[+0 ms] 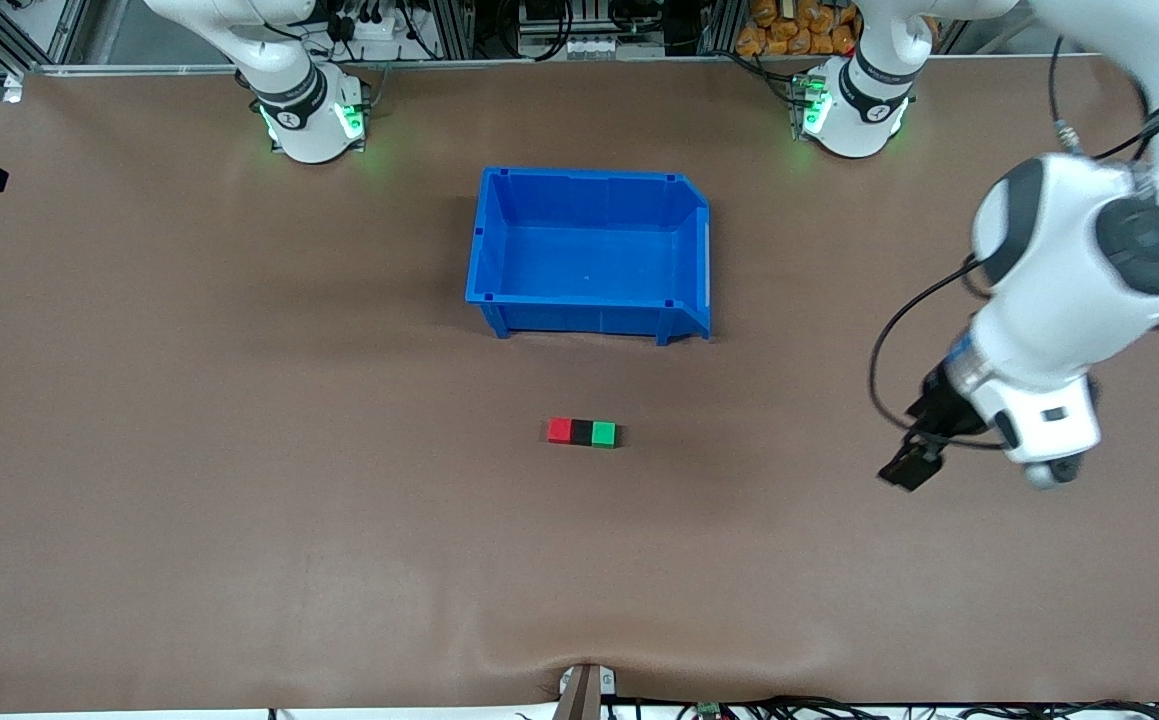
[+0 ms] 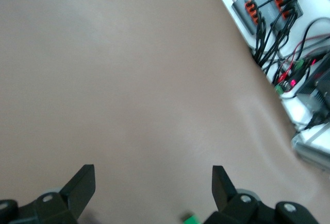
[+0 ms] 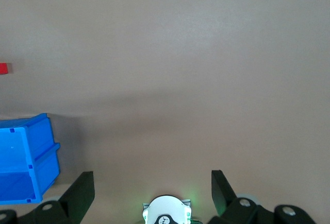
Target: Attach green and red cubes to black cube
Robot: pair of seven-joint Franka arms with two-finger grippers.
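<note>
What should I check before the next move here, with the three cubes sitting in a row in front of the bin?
1. Red cube, black cube and green cube in one touching row, black in the middle: ok.
2. Whether the cubes are actually locked together: cannot tell.
3. Left tool open, holding nothing, over bare table toward the left arm's end: ok.
4. Right tool open and empty in its wrist view; the arm waits: ok.
5. Blue bin empty, farther from the front camera than the row: ok.
</note>
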